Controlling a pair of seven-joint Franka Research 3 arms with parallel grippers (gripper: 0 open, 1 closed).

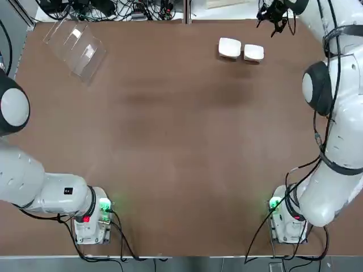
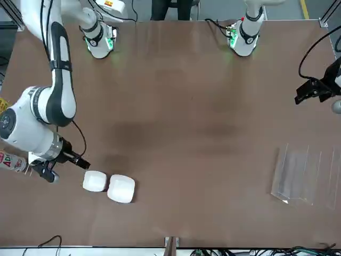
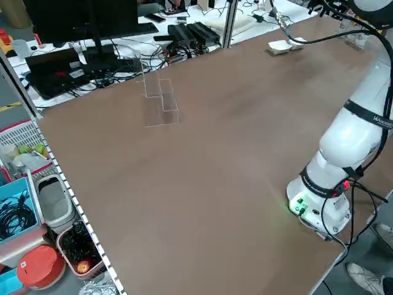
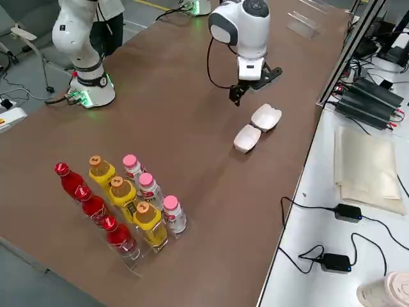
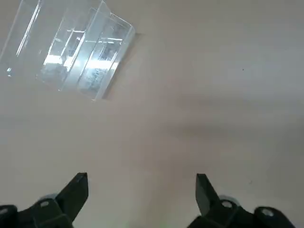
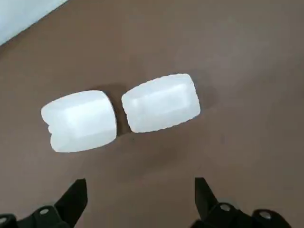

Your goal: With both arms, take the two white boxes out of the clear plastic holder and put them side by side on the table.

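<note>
From overhead I saw the two white boxes lying side by side, just about touching, near the far edge of the table on my right. The right gripper hung above the far edge just beside them, holding nothing. The clear plastic holder sat empty at the far left corner.

In the front view the boxes lay flat just next to the right gripper, and the left gripper hovered well apart from the holder.

The left side view showed me the holder alone, with the boxes far across.

The right side view showed the right gripper above the boxes, clear of them.

At the left wrist, my fingers were spread wide and empty over bare table, the holder beyond.

At the right wrist, the fingers were likewise released, the boxes lying just ahead.
</note>
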